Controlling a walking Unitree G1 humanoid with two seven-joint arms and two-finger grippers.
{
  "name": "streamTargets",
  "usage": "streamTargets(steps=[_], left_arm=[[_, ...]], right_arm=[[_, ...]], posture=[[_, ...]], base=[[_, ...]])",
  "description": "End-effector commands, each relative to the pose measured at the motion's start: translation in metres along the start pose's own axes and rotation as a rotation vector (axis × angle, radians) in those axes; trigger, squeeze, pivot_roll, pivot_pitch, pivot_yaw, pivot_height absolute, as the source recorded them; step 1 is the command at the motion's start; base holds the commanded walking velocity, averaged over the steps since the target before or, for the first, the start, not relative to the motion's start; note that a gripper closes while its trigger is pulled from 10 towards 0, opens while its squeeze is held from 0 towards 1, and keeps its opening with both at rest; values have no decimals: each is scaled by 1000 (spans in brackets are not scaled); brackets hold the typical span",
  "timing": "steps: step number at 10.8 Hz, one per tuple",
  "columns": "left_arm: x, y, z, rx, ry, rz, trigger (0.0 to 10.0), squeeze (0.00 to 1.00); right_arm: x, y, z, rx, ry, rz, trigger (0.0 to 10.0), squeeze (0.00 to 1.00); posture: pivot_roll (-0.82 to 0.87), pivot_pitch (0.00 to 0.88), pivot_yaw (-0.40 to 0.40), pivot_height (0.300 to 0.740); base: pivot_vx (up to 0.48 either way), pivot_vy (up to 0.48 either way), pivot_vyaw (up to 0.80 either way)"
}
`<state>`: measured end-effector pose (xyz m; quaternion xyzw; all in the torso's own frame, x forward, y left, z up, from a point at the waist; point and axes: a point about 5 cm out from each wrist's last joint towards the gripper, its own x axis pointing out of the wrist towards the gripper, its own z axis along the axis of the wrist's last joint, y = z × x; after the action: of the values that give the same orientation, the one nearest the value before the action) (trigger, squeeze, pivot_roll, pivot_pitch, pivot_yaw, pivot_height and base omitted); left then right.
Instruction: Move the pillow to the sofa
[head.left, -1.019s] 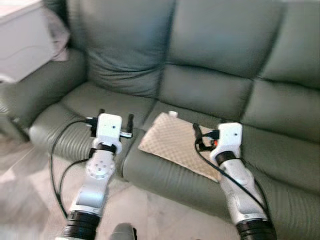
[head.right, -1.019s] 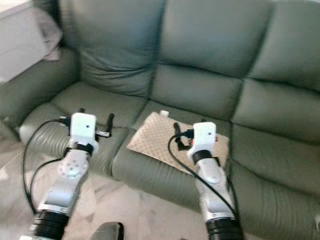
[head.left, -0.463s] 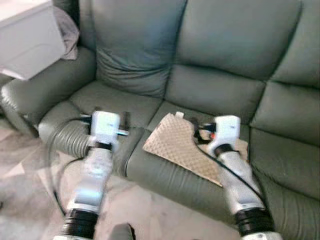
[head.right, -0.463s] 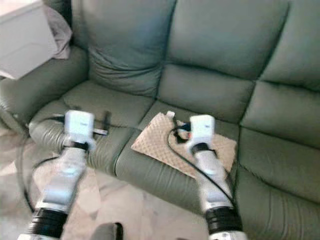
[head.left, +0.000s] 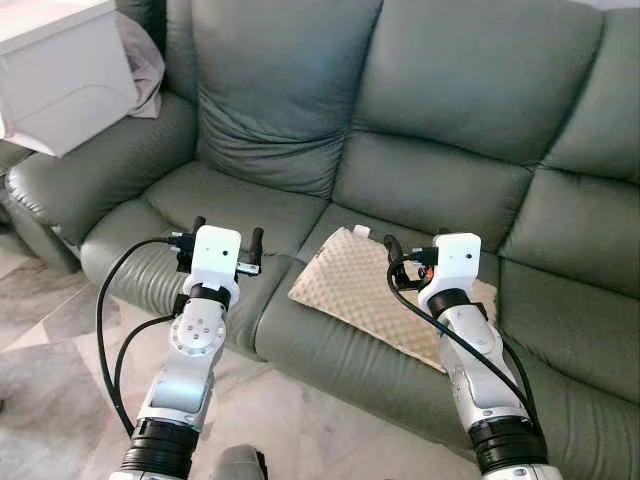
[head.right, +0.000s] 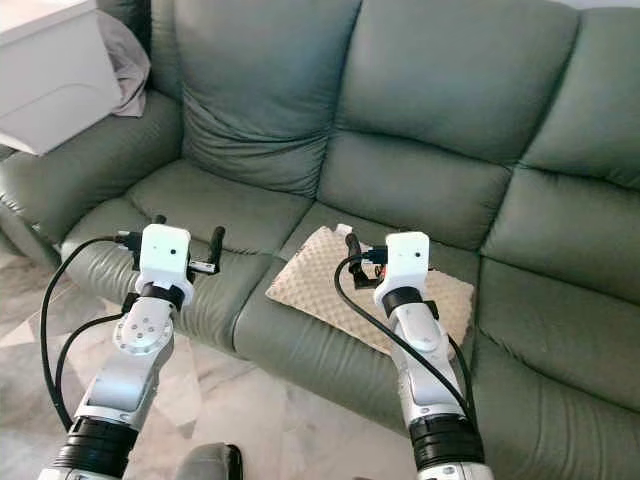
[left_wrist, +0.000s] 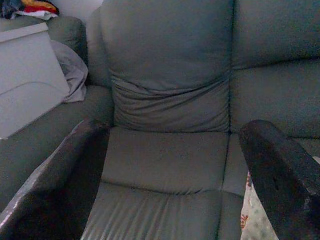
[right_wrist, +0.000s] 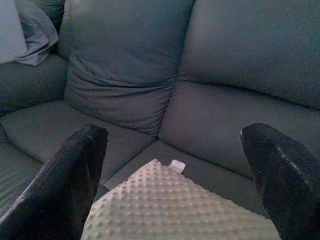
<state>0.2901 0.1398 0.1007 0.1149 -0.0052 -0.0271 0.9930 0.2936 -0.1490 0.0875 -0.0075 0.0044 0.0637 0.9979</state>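
Lying flat on the sofa (head.left: 420, 180), the pillow (head.left: 365, 290) looks light and soft; a corner is best pinched. Both the left gripper (head.left: 222, 240) and right gripper (head.left: 412, 258) are spread wide, nothing held

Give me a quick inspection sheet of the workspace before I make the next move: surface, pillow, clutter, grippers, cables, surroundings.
Surface: green leather sofa, seat cushions bare apart from the pillow.
Job's things: beige dimpled pillow lies flat on the middle seat, near the front edge, white tag at its back corner.
Clutter: grey cloth draped over the sofa's armrest on the robot's left.
Grippers: left gripper open, above the left seat; right gripper open, above the pillow, holding nothing.
Cables: black cables loop along both forearms, hanging free.
Surroundings: white box beside the armrest; tiled floor below.
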Motion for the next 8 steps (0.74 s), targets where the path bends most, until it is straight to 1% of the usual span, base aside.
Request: streamTargets(steps=[1, 5, 6, 8], left_arm=[[2, 0, 1, 7, -4, -6, 10000, 0], [0, 0, 1, 4, -3, 2, 10000, 0], [-3, 2, -1, -2, 3, 11, 10000, 0], [-15, 2, -9, -6, 33, 16, 10000, 0]], right_arm=[[-1, 0, -4, 0, 10, -1, 10000, 0], [1, -1, -4, 1, 11, -12, 10000, 0], [-1, -2, -2, -2, -7, -2, 10000, 0], [-5, 0, -5, -36, 0, 26, 10000, 0]], posture=[[25, 0, -28, 740], [33, 0, -30, 740], [32, 0, -30, 740], [34, 0, -36, 740]], base=[[0, 0, 0], [0, 0, 0], [0, 0, 0], [0, 0, 656]])
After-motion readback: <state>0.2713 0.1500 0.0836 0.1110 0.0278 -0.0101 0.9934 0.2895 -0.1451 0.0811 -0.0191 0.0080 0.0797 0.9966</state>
